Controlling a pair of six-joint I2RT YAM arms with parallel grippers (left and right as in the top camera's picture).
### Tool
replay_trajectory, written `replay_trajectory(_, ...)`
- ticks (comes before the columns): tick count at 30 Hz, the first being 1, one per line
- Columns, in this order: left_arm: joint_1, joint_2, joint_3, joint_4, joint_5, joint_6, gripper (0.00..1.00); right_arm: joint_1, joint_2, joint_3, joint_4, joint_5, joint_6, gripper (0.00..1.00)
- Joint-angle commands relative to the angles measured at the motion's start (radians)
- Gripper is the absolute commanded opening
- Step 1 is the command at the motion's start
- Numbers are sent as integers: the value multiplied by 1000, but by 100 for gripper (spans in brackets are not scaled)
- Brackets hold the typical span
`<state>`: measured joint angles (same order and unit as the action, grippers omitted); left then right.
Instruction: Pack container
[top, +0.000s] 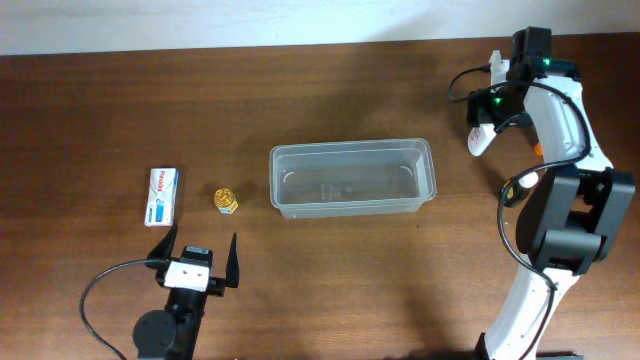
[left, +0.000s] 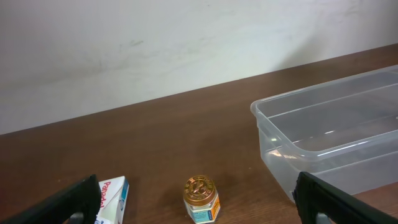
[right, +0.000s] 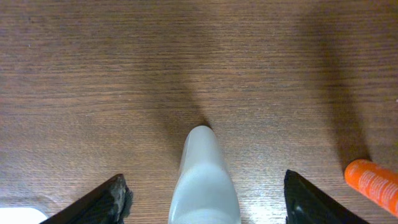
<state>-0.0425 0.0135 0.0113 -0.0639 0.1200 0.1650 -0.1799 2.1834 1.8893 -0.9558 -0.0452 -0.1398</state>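
The clear plastic container (top: 350, 204) stands empty at the table's middle; it also shows in the left wrist view (left: 273, 134). A white and blue box (top: 162, 195) and a small gold-lidded jar (top: 226, 200) lie left of it, and the left wrist view shows both the jar (left: 201, 199) and the box (left: 113, 196). My left gripper (top: 205, 262) is open and empty, just short of the jar. My right gripper (top: 486, 122) is open at the far right, its fingers on either side of a white bottle (right: 202, 180) without touching it.
An orange bottle (right: 373, 183) lies on the table right of the white bottle; it also shows in the overhead view (top: 537, 150). The table's far edge meets a pale wall (left: 155, 43). A small white shape (right: 18, 216) sits at the right wrist view's bottom left.
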Motion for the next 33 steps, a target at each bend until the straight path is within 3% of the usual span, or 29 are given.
replay_trajectory(1, 6, -8, -2, -5, 4, 13, 99, 3, 13, 20, 3, -3, -6, 71)
replay_trajectory(8, 6, -8, -2, -5, 4, 13, 99, 3, 13, 20, 3, -3, -6, 57)
replay_trajectory(19, 6, -8, -2, -5, 4, 13, 99, 3, 13, 21, -1, -2, -5, 44)
replay_trajectory(33, 6, -8, -2, -5, 4, 13, 99, 3, 13, 21, -41, -3, -5, 36)
